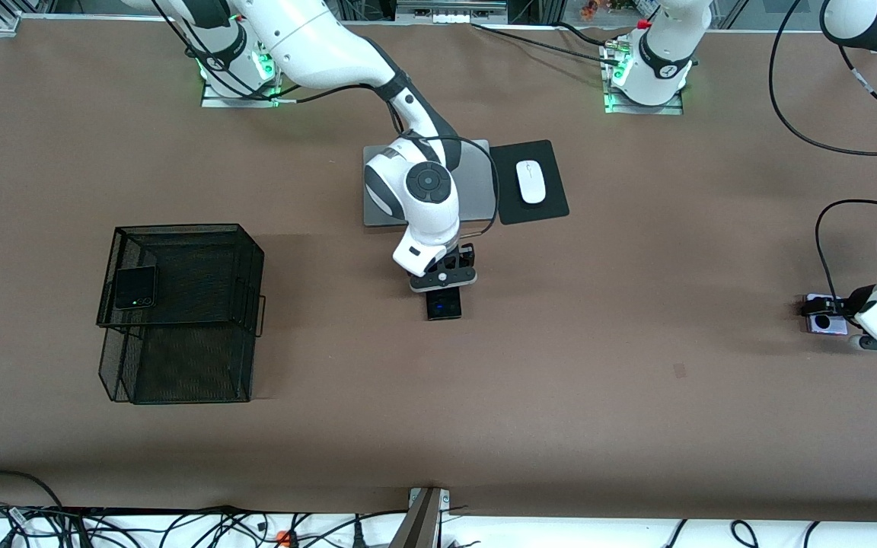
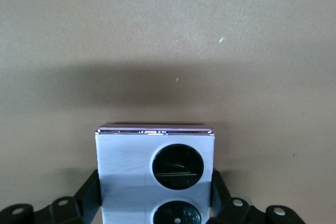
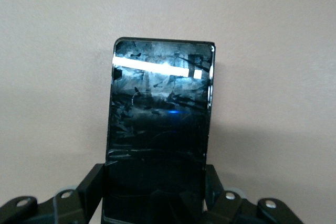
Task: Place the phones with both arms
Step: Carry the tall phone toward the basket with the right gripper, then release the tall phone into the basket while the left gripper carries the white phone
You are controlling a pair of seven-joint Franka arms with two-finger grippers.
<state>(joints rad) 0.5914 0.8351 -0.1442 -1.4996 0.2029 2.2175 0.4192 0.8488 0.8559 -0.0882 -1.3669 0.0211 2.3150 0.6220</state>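
Three phones: a squarish black one (image 1: 135, 287) on the mesh basket (image 1: 180, 312); toward the left arm's end from the basket, the right pincer (image 1: 444, 293) clamps the long black slab (image 1: 444, 304), and the left pincer (image 1: 819, 307) grips the lilac-white phone (image 1: 827, 323).

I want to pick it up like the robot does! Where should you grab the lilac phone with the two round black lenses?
Probably by its two long side edges, coming straight down from above. The lilac-white phone lies flat on the table, so only its thin edges offer a pinch. The left gripper already has a finger against each side.
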